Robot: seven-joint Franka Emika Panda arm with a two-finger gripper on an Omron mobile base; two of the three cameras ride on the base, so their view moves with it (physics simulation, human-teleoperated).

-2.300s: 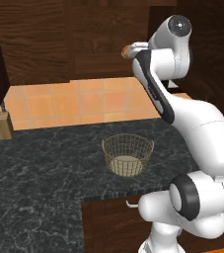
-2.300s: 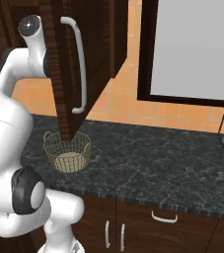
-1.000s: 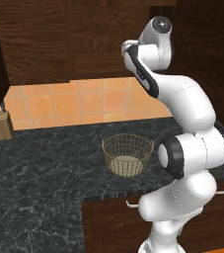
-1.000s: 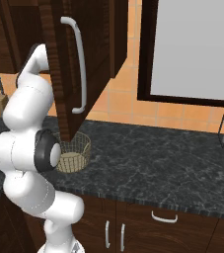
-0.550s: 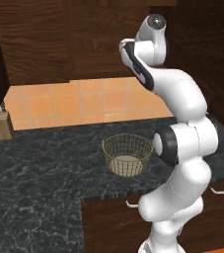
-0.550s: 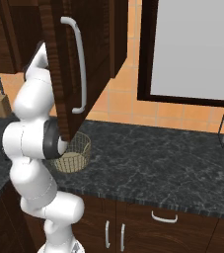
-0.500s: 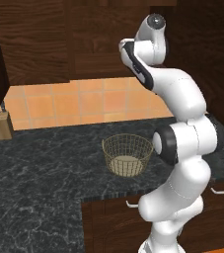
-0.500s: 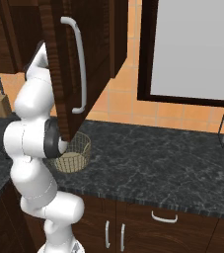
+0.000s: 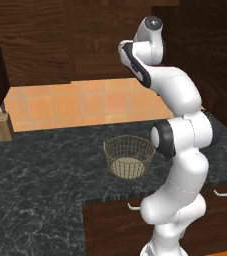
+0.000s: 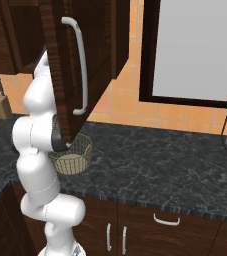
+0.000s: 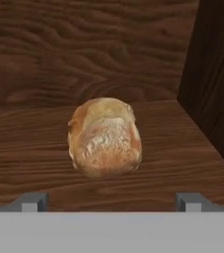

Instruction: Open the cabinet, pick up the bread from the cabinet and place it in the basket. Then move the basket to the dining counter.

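Hand view, bread (image 11: 105, 137) beyond spread fingers (image 11: 32, 202)

The white arm stands tall from its base, folding upward through dark joints, its upper link leaning toward 11 o'clock in the left base view and its wrist raised high. In the hand view the end effector (image 11: 111, 201) points level ahead, its two finger tips (image 11: 32, 201) set wide apart at 7 and 5 o'clock, nothing between them, touching nothing.
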